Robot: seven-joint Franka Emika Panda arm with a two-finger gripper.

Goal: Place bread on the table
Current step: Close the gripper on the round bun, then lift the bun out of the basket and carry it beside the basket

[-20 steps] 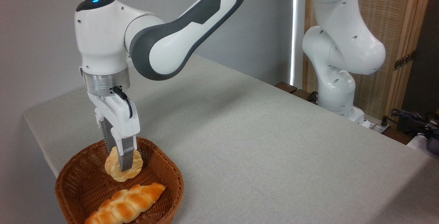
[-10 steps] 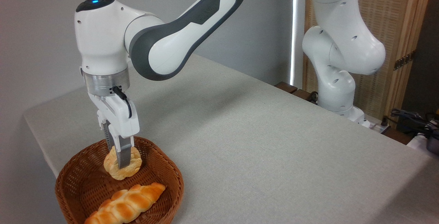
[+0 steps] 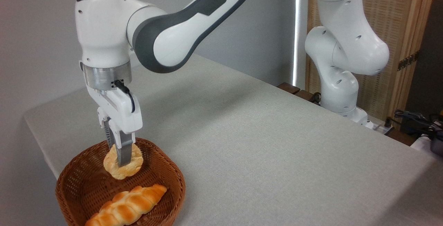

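- Your gripper points straight down over the basket at the near left corner of the table.
- Its two fingers are pinched on the bun: one grey finger crosses the bun's front face, and the other shows behind it as a ribbed strip.
- You see the bun held on edge, its broad face turned toward the camera, with its pale cracked crust visible on both sides of the front finger.
- The bun hangs inside the basket's outline, near the far rim; its lower edge appears clear of the basket floor, though you cannot confirm the gap from this one view.
- The braided loaf lies on the basket floor nearer the camera, apart from the bun and running diagonally from lower left to upper right.
- The arm reaches in from the upper right; its base stands at the table's far right edge.
- You see bare grey cloth over the rest of the table to the right of the basket.
- A wooden screen and some cables stand behind the base.
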